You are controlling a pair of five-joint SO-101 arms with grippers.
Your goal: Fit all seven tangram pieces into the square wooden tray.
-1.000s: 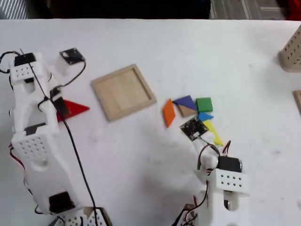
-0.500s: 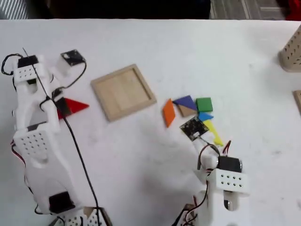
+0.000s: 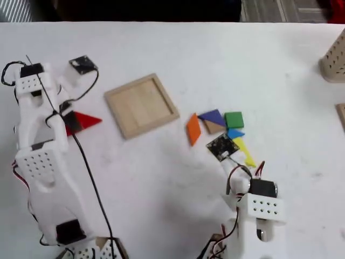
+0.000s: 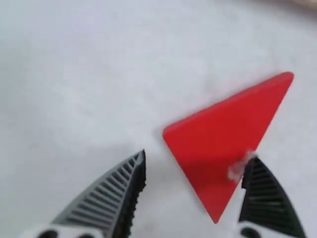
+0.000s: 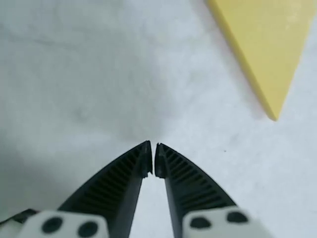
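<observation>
**A:** How does the left tool (image 4: 195, 158) stand?

**B:** It is spread wide over the worktop (image 3: 161, 189). The red triangle (image 4: 225, 144) lies flat between its fingers. The black finger (image 4: 262, 191) sits right at one edge of the triangle, while the grey finger (image 4: 116, 196) is off to the other side, apart from it.

**A:** And the right tool (image 5: 152, 151)?

**B:** It is closed on nothing, with its tips all but meeting just above the bare worktop. The yellow triangle (image 5: 265, 47) lies a little ahead of it, off to one side.

**A:** What lies farther out?

**B:** Past the yellow triangle, ahead of the right tool, sit the blue triangle (image 3: 235, 133), the brown triangle (image 3: 215, 128), the green square (image 3: 234, 119), the purple triangle (image 3: 212, 116) and the orange parallelogram (image 3: 193, 129), all packed close together.

**A:** Where is the tray?

**B:** The square wooden tray (image 3: 142, 105) lies between the two tools, beyond the tip of the red triangle and near it. The orange parallelogram is the closest of the cluster to it. All seven pieces lie on the worktop outside it.
</observation>
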